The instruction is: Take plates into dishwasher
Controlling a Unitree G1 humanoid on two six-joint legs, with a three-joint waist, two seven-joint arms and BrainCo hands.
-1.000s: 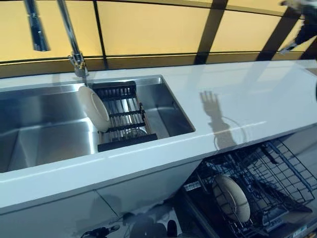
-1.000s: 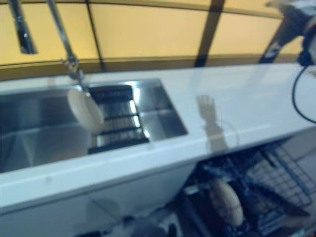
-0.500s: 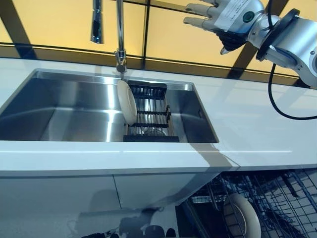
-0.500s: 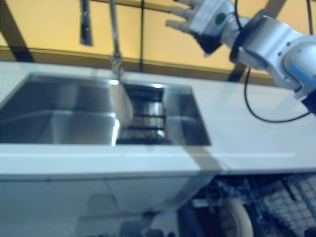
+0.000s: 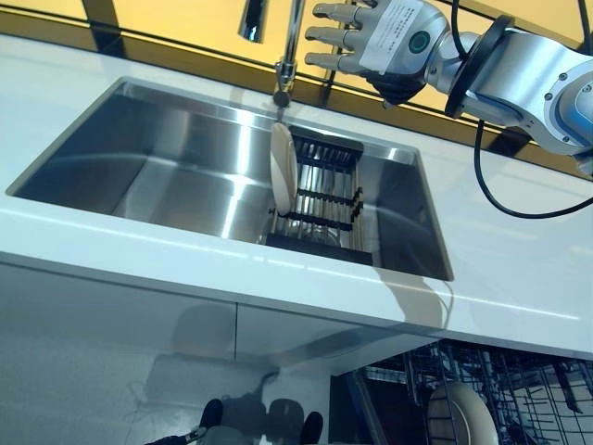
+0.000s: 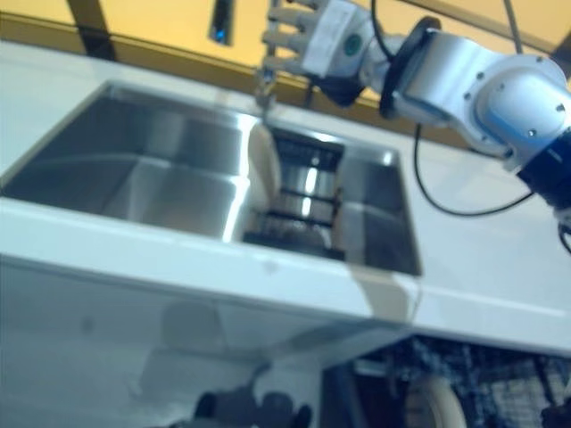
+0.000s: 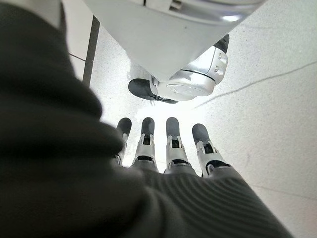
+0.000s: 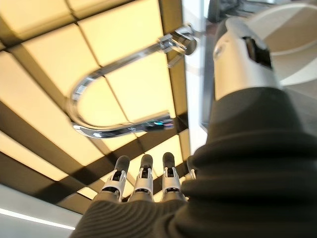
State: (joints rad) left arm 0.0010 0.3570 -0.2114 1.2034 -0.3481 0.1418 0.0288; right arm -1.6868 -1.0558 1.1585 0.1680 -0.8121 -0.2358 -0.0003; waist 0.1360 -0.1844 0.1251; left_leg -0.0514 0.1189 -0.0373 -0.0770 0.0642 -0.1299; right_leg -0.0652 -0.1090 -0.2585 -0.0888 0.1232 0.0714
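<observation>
Since the earlier frame the right hand had travelled leftward from over the counter to a position beside the faucet, while the camera itself had swung, bringing more of the sink into view. Its fingers were extended and spread, grasping nothing; the right wrist view confirmed straight fingers against the yellow wall panels and showed the faucet's curved neck, which the eye views cut off. One white plate stood on edge in the dark drying rack inside the sink, directly below the faucet. A second plate sat upright in the dishwasher rack beneath the white counter. The left hand appeared only in its own wrist view, fingers straight and empty, over the floor.
</observation>
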